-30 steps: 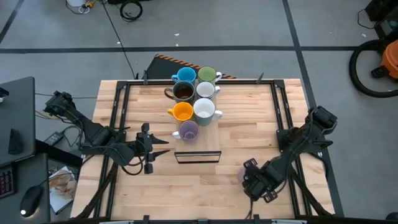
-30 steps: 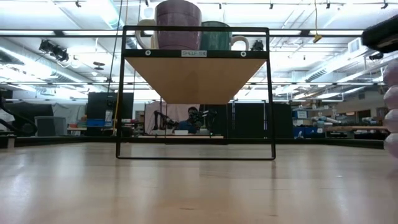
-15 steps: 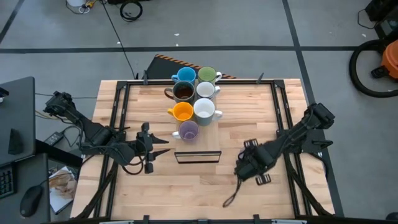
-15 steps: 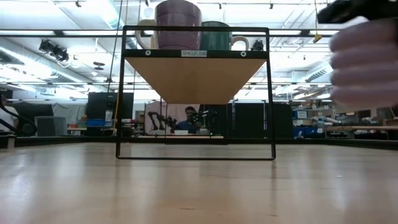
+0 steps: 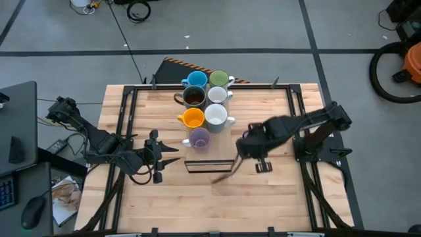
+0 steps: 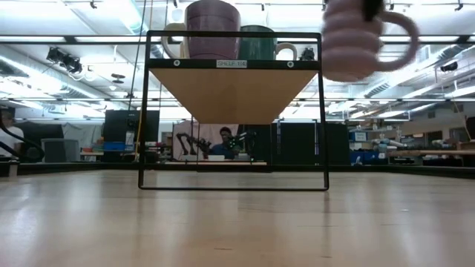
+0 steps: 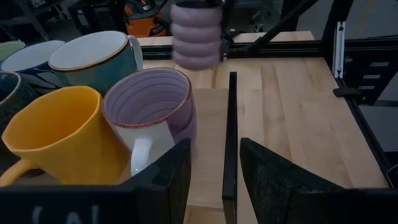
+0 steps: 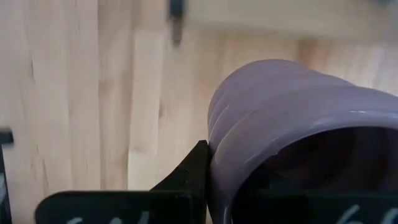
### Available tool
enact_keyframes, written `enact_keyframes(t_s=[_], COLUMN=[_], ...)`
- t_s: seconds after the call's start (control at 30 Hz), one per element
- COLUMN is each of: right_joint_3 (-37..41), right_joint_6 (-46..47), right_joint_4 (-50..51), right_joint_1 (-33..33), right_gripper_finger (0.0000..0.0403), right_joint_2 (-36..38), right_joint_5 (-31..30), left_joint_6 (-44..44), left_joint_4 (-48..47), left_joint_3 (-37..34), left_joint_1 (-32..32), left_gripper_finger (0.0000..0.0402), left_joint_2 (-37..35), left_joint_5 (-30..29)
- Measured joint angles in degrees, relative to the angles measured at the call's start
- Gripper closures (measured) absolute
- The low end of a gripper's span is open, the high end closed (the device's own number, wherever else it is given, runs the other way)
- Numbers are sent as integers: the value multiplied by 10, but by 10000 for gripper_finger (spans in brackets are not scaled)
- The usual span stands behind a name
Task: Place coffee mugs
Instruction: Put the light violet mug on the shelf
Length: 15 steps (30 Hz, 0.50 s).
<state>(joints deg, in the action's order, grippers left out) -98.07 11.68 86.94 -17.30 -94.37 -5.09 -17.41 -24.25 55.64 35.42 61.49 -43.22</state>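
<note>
Seven mugs stand on the wooden top of a black-framed shelf (image 5: 209, 164): blue (image 5: 196, 80), green (image 5: 219, 79), dark brown (image 5: 193, 97), two white (image 5: 218, 95) (image 5: 216, 116), orange (image 5: 193, 118) and lavender (image 5: 199, 138). My right gripper (image 5: 245, 148) is shut on a second, ribbed lavender mug (image 6: 356, 37), held in the air just right of the shelf, about level with its top. This mug also shows in the left wrist view (image 7: 198, 34). My left gripper (image 5: 158, 158) waits open and empty at the shelf's left, raised above the table. My right gripper holds the ribbed lavender mug at its rim, with one finger (image 8: 194, 167) on the outside of the wall (image 8: 217, 155). The other finger is inside the mug. The mug is lifted clear of the table, upright, its handle (image 6: 404, 37) pointing away from the shelf.
The shelf top has a bare strip of wood (image 7: 208, 143) right of the standing lavender mug, at the shelf's near end. The black table frame rails (image 5: 296, 118) run along both sides. Bare table (image 5: 217, 204) lies near the front edge.
My right gripper has carried the lavender mug from the table's near right part toward the far edge and left, up to the shelf's right side. The mug has risen to about the height of the shelf top.
</note>
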Motion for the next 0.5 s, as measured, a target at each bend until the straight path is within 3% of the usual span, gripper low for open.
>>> enact_keyframes(t_s=[0.33, 0.5], right_joint_3=[-57, -60], right_joint_6=[-57, -71], right_joint_4=[-65, -98], right_joint_1=[48, 55], right_gripper_finger=[360, 360], right_joint_2=[-2, -2], right_joint_5=[5, 42], left_joint_6=[0, 0], left_joint_4=[0, 0], left_joint_3=[0, 0], left_joint_1=[0, 0], left_gripper_finger=[258, 258], left_joint_2=[0, 0], left_joint_5=[0, 0])
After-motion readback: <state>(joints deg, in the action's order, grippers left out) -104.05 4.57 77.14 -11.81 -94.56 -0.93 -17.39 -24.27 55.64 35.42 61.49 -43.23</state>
